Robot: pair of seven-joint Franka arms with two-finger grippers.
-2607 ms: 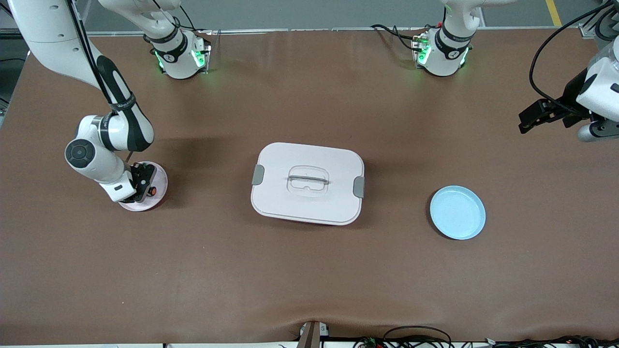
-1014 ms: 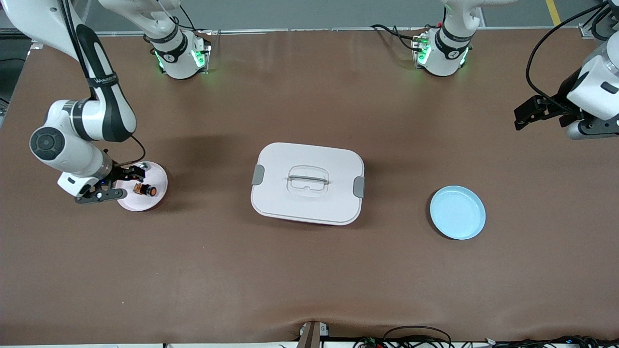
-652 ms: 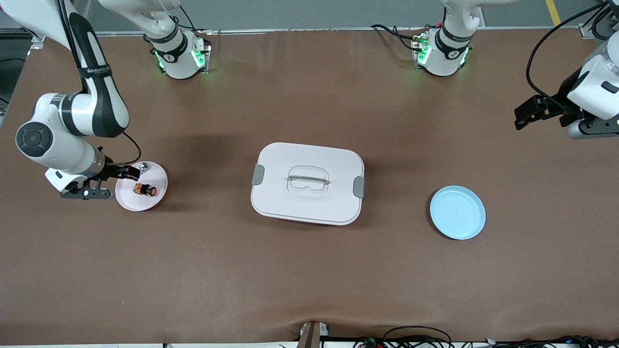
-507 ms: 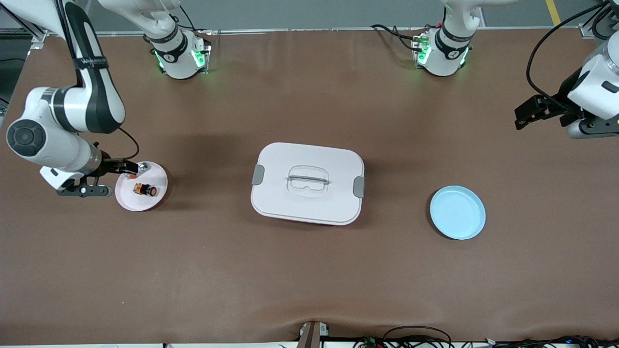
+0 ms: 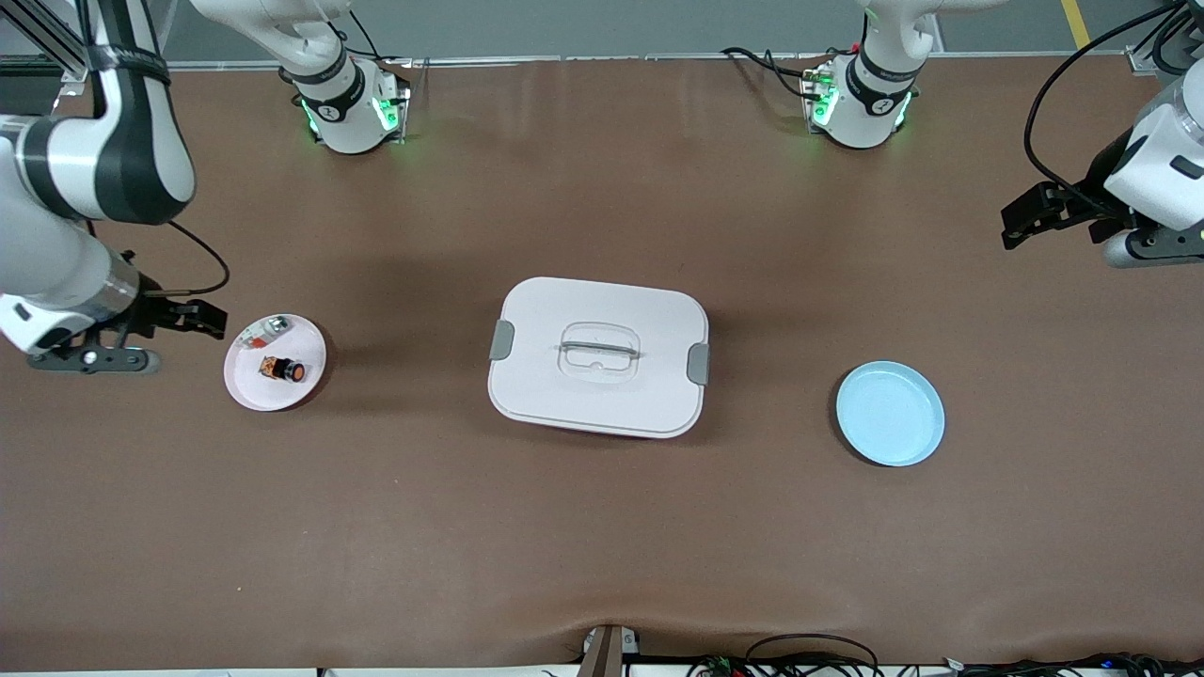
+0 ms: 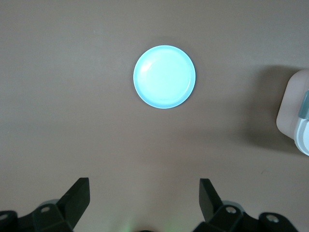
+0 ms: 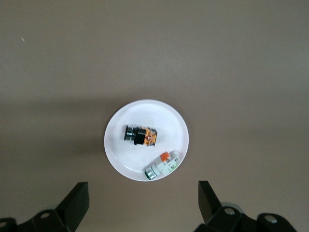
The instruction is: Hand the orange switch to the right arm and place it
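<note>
On the pink plate [image 5: 246,384] at the left side of the front view lies one orange switch [image 5: 283,369], a short black cylinder with orange bands and a round orange end. One small silver-and-clear part [image 5: 266,328] lies beside it. One white lidded box [image 5: 598,356] sits at centre, one blue plate [image 5: 890,414] at lower right. The right end effector [image 5: 193,318] is open and empty beside the pink plate; the left end effector [image 5: 1025,214] waits open at the right edge

Switch [image 5: 283,369] on plate [image 5: 248,389] (beside part [image 5: 268,328])
</note>
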